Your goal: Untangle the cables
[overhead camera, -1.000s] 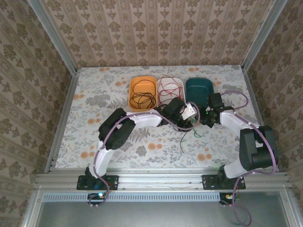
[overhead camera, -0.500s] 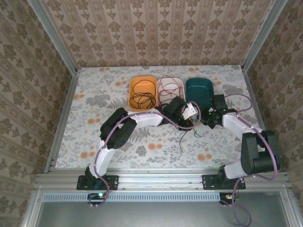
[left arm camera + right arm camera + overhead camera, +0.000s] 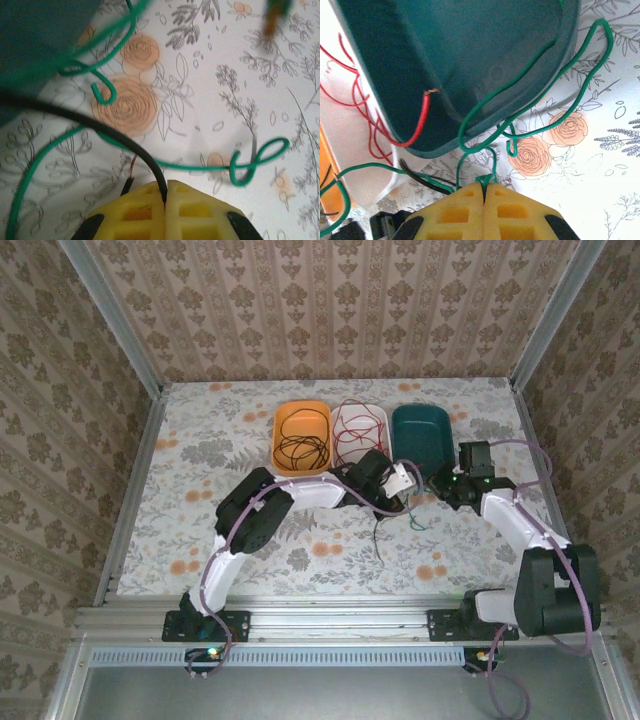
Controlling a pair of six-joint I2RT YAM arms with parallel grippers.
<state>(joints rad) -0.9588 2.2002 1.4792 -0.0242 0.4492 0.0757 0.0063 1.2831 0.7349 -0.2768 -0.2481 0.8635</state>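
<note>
Top external view: the green cable (image 3: 416, 521) lies loose on the worktop (image 3: 200, 502) right of centre, just nearward of the teal tray (image 3: 422, 430), with a dark strand trailing from the left gripper toward the near edge. In the left wrist view a black cable (image 3: 120, 137) crosses over the green one, so the two look tangled here. A black coil already sits in the orange tray (image 3: 302, 420). The red cable (image 3: 360, 428) fills the white tray (image 3: 345, 412), and the right wrist view shows one red end straying over the rim into the teal tray. All three trays stand in a row at the middle of the far edge. The left gripper (image 3: 165, 192) is clenched, its yellow pads pinching the black cable. The right gripper (image 3: 484, 189) is likewise closed, on the green cable, which loops up over the teal tray's rim. The two grippers hang near each other, just nearward of the white and teal trays. Step in hand, as I read it: parting green from black, each arm holding one colour. The next move probably calls for drawing the two apart sideways, slowly. The green hooks and curls could snag on the black strand or the tray lip, and a hard pull might drag the teal tray or tighten the crossing.
</note>
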